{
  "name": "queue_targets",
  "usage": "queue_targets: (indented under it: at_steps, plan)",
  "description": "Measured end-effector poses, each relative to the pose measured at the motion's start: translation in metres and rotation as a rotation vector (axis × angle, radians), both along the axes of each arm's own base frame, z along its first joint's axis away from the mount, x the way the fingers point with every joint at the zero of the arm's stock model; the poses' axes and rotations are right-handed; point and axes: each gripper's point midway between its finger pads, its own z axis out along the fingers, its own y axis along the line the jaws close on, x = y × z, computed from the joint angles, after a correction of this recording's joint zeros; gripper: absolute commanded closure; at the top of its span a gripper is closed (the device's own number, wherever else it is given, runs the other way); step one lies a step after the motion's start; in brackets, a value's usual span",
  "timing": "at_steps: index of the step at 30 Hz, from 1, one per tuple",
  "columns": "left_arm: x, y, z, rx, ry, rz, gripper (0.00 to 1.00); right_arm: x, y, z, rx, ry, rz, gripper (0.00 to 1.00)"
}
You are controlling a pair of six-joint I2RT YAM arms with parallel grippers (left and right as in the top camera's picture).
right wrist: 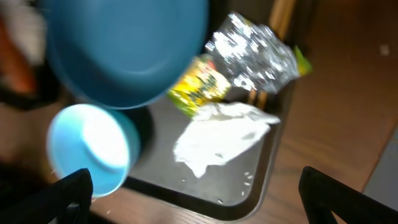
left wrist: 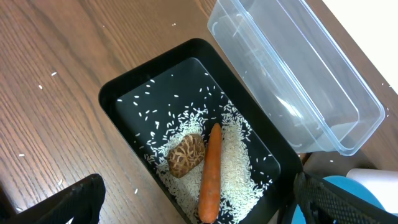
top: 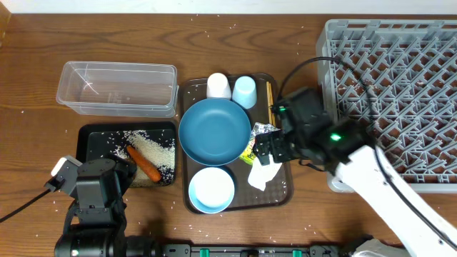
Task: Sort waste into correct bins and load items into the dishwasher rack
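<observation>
My left gripper (left wrist: 199, 190) hangs open over the black tray (left wrist: 124, 106), where an orange carrot (left wrist: 210, 168), a brown lump (left wrist: 186, 154) and white rice (left wrist: 239, 168) lie. The clear container (top: 118, 87) behind it holds nothing. My right gripper (right wrist: 196, 186) is open above the white napkin (right wrist: 224, 134), with the silver foil (right wrist: 255, 50) and the green-yellow wrapper (right wrist: 196, 90) just beyond. The blue plate (top: 214, 130), white bowl (top: 211, 189), white cup (top: 218, 86), light blue cup (top: 244, 91) and chopsticks (top: 270, 96) sit on the brown serving tray (top: 285, 194). The grey rack (top: 396, 100) stands at the right.
Stray rice grains dot the wooden table (top: 43, 128) around both trays. The right arm (top: 385, 185) reaches in from the lower right, passing in front of the rack's near left corner. The left arm's base (top: 93, 214) fills the lower left.
</observation>
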Motion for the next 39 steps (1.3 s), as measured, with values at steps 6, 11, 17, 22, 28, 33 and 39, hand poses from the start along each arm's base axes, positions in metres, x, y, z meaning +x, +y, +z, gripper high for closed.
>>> queue_targets:
  at_steps: [6,11,17,22,28,33,39]
  plan:
    - [0.000,0.000,0.000,0.000,0.000,0.000,0.02,-0.012,-0.013,-0.032,-0.090,0.161,-0.176,0.01]
    - [0.000,0.000,0.000,0.000,0.000,0.000,0.02,-0.017,0.001,-0.047,-0.066,0.237,-0.209,0.01]
    - [0.000,0.000,0.000,0.000,0.000,0.000,0.02,-0.025,0.025,-0.074,-0.082,0.286,-0.164,0.01]
    - [0.000,0.000,0.000,0.000,0.000,0.000,0.02,-0.028,0.025,-0.084,-0.107,0.306,-0.166,0.01]
    - [0.000,0.000,0.000,0.000,0.000,0.000,0.02,-0.025,0.022,-0.083,-0.113,0.298,-0.180,0.01]
    - [0.000,0.000,0.000,0.000,0.000,0.000,0.02,-0.010,0.005,-0.072,-0.082,0.275,-0.241,0.01]
    - [0.000,0.000,0.000,0.000,0.000,0.000,0.02,0.010,-0.017,-0.025,0.054,0.160,-0.253,0.01]
